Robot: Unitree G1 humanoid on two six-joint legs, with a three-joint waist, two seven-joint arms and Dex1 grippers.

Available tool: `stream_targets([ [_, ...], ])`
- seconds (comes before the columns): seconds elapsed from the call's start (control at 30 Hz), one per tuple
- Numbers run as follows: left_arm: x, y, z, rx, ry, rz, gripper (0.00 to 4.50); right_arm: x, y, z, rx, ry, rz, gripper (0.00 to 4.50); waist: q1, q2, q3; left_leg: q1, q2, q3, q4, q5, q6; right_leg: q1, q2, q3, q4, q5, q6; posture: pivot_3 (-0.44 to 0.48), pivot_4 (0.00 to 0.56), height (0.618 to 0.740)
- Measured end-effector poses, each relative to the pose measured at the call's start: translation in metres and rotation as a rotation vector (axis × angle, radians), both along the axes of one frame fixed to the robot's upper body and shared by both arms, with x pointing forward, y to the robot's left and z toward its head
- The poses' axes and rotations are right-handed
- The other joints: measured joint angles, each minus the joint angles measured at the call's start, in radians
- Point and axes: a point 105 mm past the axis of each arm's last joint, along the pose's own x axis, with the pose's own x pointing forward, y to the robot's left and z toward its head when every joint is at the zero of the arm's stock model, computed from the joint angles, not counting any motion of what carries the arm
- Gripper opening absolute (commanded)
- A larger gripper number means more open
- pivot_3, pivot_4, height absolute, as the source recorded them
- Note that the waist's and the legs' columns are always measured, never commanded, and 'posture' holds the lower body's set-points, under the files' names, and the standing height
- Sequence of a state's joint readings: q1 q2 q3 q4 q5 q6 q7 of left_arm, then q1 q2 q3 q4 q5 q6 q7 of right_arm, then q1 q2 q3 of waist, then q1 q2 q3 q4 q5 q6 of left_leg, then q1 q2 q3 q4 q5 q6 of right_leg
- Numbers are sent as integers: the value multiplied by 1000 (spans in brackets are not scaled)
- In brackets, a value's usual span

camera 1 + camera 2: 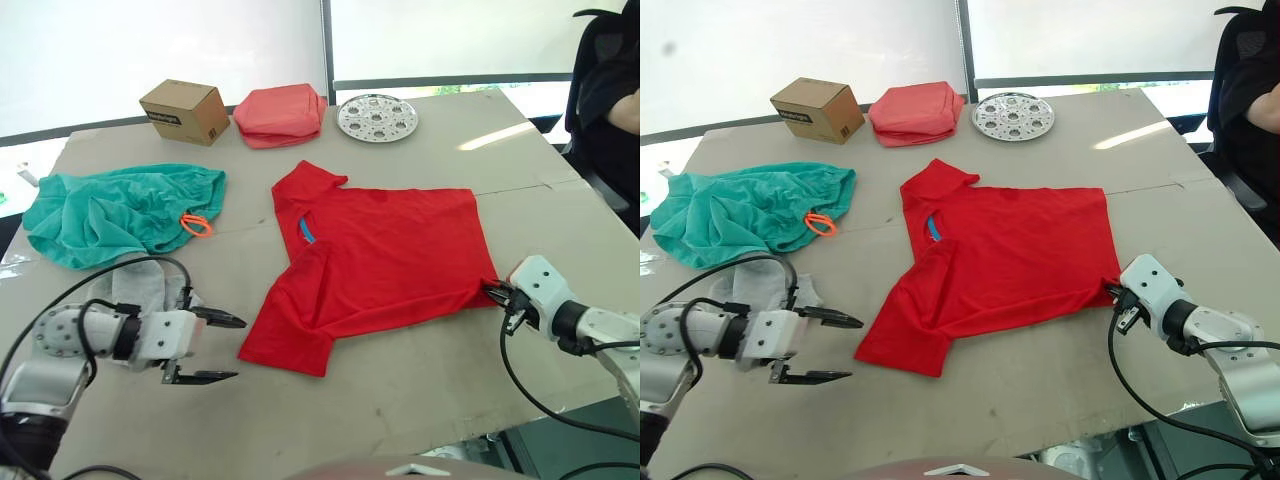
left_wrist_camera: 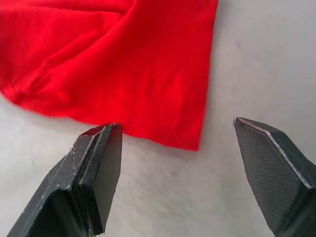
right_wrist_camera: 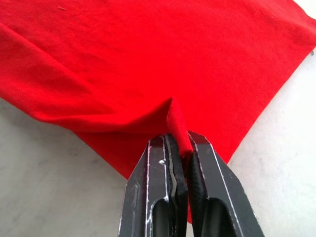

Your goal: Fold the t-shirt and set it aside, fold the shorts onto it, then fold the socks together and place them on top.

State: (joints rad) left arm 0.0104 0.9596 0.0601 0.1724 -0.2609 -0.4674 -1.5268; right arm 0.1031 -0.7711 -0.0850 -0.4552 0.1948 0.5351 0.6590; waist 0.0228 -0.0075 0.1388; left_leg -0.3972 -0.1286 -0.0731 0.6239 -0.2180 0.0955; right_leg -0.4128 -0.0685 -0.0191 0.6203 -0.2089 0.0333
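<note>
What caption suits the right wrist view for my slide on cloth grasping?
Right end effector shut on a pinched edge of the t-shirt, which lies on the table.

head stereo — high, facing down the table (image 1: 420, 400) | wrist views — close, both on the t-shirt (image 1: 385, 250)

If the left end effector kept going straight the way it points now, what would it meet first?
Probably the t-shirt: the open left end effector points at its near corner, with bare table between.
</note>
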Motion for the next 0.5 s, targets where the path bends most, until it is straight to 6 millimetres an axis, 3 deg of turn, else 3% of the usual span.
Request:
stream_targets([
  [0.1, -3, -3, -6, 12, 12, -50, 3861, 0, 1, 0, 5, 2, 3, 0, -5, 0, 0, 0, 0, 0, 0, 0, 0, 0, 0, 0, 0, 0, 0, 0, 150, 740],
  [0.2, -1, -3, -11, 42, 10, -110, 2764, 0, 1, 1, 7, 2, 4, 0, -5, 2, 0, 0, 0, 0, 0, 0, 0, 0, 0, 0, 0, 0, 0, 0, 150, 740],
  [0.23, 0, -3, -14, 51, 18, -136, 2142, 0, 2, 2, 10, 0, 8, 0, -4, 5, -3, 1, 0, 0, 0, 0, 0, 1, 0, 0, 0, 0, 1, 0, 150, 740],
  [0.27, -1, -3, -14, 53, 21, -139, 1890, 0, 3, 2, 11, -1, 10, 0, -3, 7, -3, 1, 0, 0, 0, 0, 0, 1, 0, 0, 1, 0, 1, 0, 150, 740],
  [0.4, 11, -1, -15, 28, 41, -66, 50, -1, 6, 5, 16, 2, 21, 0, 0, 10, -5, 2, 0, 0, 1, 0, 0, 2, -1, -2, 4, -3, 5, 0, 150, 740],
  [0.5, 20, 2, -13, 11, 66, 8, 50, 0, 8, 7, 18, -4, 27, 0, -3, 11, -5, 2, 0, 0, 2, 0, 1, 2, -1, -2, 5, -3, 5, 0, 150, 740],
])
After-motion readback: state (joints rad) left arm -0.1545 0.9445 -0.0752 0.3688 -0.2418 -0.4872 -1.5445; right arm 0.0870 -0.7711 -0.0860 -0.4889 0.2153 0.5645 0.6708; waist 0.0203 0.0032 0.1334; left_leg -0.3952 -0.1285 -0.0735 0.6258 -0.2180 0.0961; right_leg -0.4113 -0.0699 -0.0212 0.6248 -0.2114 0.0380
